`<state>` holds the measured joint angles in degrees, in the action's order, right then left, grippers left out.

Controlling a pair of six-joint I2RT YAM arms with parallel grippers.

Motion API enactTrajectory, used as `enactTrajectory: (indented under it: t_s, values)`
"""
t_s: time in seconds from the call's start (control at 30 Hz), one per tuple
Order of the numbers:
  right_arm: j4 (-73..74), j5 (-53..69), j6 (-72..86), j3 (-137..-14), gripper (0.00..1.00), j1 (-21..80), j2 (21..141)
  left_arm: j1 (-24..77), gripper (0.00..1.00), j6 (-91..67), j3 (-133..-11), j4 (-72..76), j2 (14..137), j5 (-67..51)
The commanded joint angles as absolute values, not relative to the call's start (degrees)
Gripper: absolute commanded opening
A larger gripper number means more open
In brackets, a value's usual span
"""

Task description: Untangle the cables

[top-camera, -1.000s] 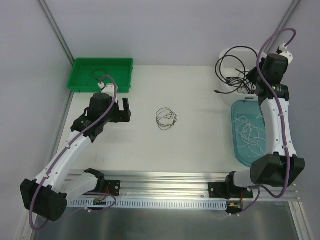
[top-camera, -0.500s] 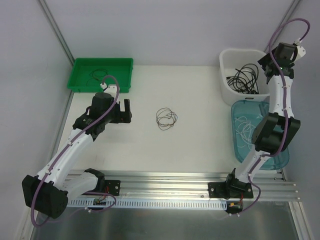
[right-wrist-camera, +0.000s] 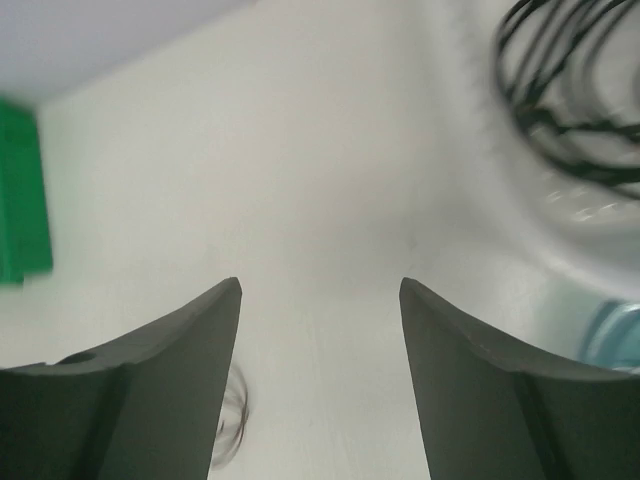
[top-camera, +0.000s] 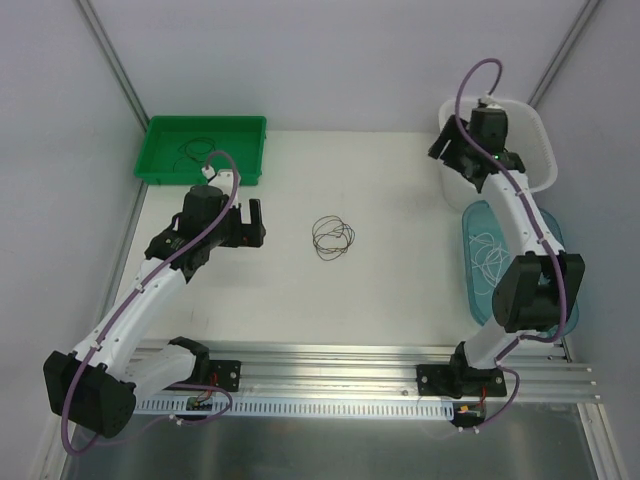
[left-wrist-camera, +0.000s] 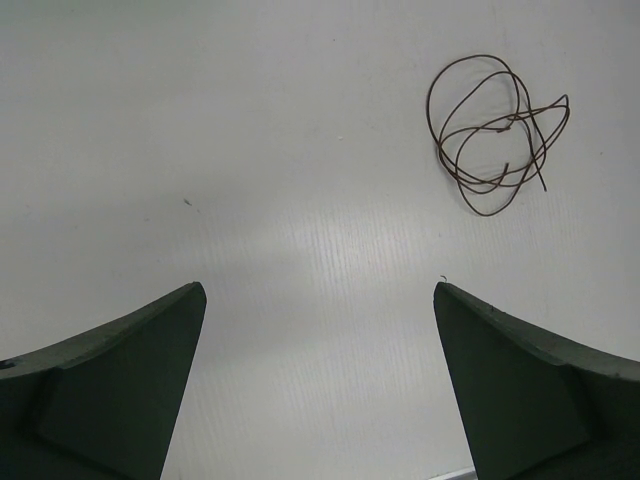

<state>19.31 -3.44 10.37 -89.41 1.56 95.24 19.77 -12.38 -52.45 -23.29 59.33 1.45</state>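
Observation:
A small coil of thin dark cable [top-camera: 332,237] lies alone on the white table; it also shows in the left wrist view [left-wrist-camera: 495,130]. My left gripper [top-camera: 250,222] hangs to its left, jaws wide open and empty [left-wrist-camera: 320,290]. My right gripper [top-camera: 448,152] is over the left edge of the white bin [top-camera: 538,130], open with nothing between its fingers [right-wrist-camera: 320,285]. A bundle of black cables [right-wrist-camera: 580,90] lies inside that bin. Thin white cable [top-camera: 497,262] is spread in the blue tray [top-camera: 478,225]. Another thin black cable [top-camera: 195,150] rests in the green tray [top-camera: 160,165].
The green tray sits at the back left, the white bin at the back right, the blue tray just in front of the bin. An aluminium rail [top-camera: 330,360] carrying the arm bases runs along the near edge. Frame posts rise at both back corners.
My right gripper has opened and let go of the black cable bundle, which now lies in the white bin; that arm has swung left. The left arm has barely moved.

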Motion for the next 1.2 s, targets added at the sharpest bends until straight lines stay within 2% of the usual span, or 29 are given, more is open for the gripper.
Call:
enactTrajectory:
  t_s: [0.0, 0.1, 0.3, 0.5, 0.9, 1.17]
  values:
    - [21.53, 6.73, 7.74, -84.39, 0.67, 7.10, 92.37, 19.25, 0.99, -12.30, -52.21, -23.03, 57.48, 0.09]
    - [21.62, 10.98, 4.41, -79.38, 0.60, 13.68, 93.25, 19.25, 0.99, -12.39, -52.21, -23.03, 57.30, -1.40]
    - [19.16, 15.89, -2.45, -74.71, 0.46, 20.03, 98.16, 19.25, 0.99, -13.01, -52.29, -23.03, 57.31, -3.43]
    - [17.32, 21.17, -6.14, -75.50, 0.41, 21.71, 105.90, 19.25, 0.99, -13.01, -52.38, -22.94, 57.83, -3.87]
    - [13.80, 23.55, -7.91, -77.60, 0.39, 23.64, 112.67, 19.25, 0.99, -13.01, -52.38, -23.03, 58.01, -4.48]
    - [12.13, 25.57, -8.17, -77.87, 0.29, 23.99, 114.61, 19.25, 0.99, -12.92, -52.47, -23.03, 58.54, -5.10]
